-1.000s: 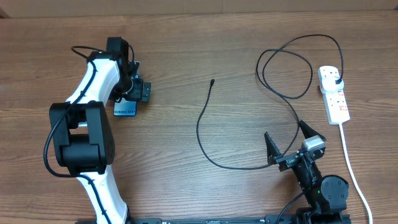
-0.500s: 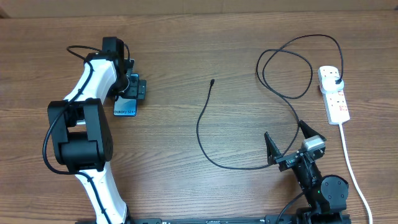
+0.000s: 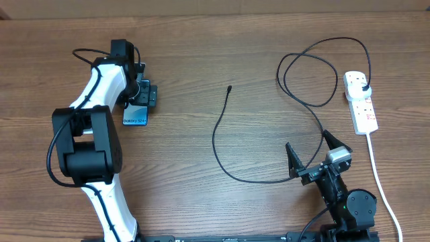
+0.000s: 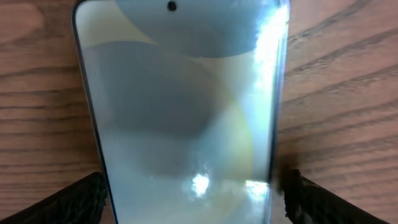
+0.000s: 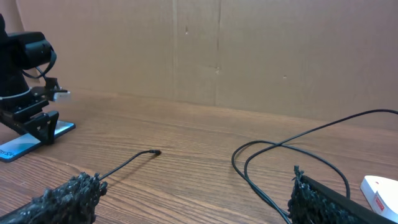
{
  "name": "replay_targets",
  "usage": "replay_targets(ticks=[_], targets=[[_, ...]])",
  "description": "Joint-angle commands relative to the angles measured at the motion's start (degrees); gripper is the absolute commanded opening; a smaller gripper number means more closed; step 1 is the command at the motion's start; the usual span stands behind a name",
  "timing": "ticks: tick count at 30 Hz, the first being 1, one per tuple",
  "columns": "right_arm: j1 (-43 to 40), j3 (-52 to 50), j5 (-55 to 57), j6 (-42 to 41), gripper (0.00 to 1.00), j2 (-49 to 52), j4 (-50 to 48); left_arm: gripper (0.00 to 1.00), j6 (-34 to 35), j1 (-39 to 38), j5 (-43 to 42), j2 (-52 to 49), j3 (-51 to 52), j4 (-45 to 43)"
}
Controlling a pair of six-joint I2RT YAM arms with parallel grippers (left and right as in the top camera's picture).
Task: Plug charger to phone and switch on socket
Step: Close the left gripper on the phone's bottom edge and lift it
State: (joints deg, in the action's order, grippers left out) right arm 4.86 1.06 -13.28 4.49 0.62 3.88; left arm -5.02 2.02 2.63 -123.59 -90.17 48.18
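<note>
Wood table [image 3: 201,54] | phone [image 4: 186,112] bottom cut off between spread left fingers [image 4: 68,202] | right fingers [image 5: 62,199] spread

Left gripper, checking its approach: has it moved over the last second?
Yes: left gripper shifted slightly leftward in the overhead view, judged against the unmoved phone.

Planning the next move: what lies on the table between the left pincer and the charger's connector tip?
Only bare table between the left pincer and the connector tip, per the overhead view.
</note>
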Motion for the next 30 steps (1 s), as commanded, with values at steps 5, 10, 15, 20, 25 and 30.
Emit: replay_targets(ticks=[5,10,15,20,25,30], targets=[[-0.1,-0.6,-0.1,-0.1,1.00,-0.5,-0.3,0.90,1.4,0.2,0.3,-2.7,-0.9,0.6],[-0.1,-0.6,-0.1,-0.1,1.00,-0.5,-0.3,0.78,4.3,0.2,0.0,-2.7,-0.9,2.6],[-0.1,-0.6,-0.1,-0.1,1.00,-0.5,-0.3,0.73,4.4,0.2,-4.9,-2.7,-0.9,5.5],[-0.1,-0.6,-0.1,-0.1,1.00,-0.5,-0.3,0.71,9.7,-0.3,-8.9,-2.7,-0.9,8.3],[-0.1,-0.6,-0.1,-0.1,1.00,-0.5,-0.3,0.72,14.5,-2.3,-9.6,-2.7,-0.9,10.2],[-0.1,-0.6,-0.1,-0.1,1.00,-0.5,-0.3,0.71,15.0,-5.5,-9.6,-2.7,-0.9,10.8]])
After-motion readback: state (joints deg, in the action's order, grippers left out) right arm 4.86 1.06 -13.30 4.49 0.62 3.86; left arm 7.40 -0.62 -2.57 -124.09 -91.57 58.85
